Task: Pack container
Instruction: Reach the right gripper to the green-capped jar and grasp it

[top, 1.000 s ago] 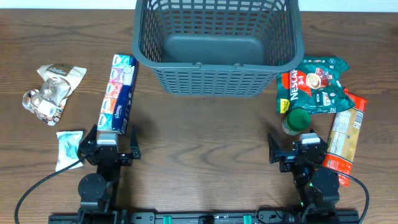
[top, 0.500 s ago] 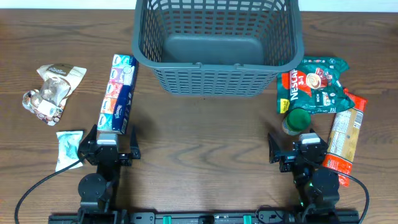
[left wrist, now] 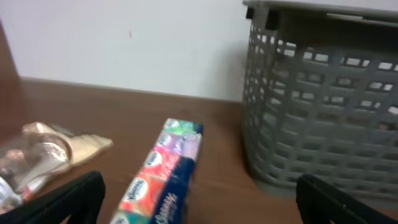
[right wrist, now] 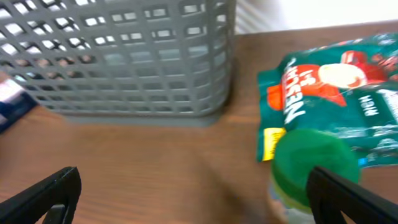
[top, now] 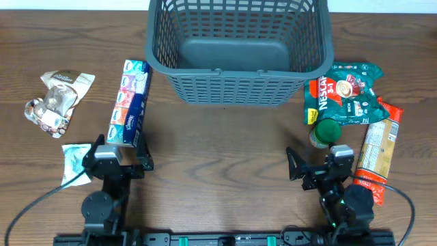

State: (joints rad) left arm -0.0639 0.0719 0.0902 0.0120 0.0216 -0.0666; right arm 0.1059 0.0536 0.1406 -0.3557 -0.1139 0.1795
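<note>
Container (top: 239, 89) empty. Left claw (top: 120, 154) and right claw (top: 315, 168) gape open, gripping nothing, aimed at tissue pack (top: 130, 102) and green-capped jar (top: 326, 131) flanking it, likely first picks.

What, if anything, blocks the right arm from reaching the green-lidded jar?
Probably nothing: the green-lidded jar stands just ahead of the right fingers, which are spread open, so it looks reachable.

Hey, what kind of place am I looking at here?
Probably a robot test bench indoors: a wooden table against a plain white wall, left arm and right arm at its edge, a Nescafe pouch beside a grey basket.
</note>
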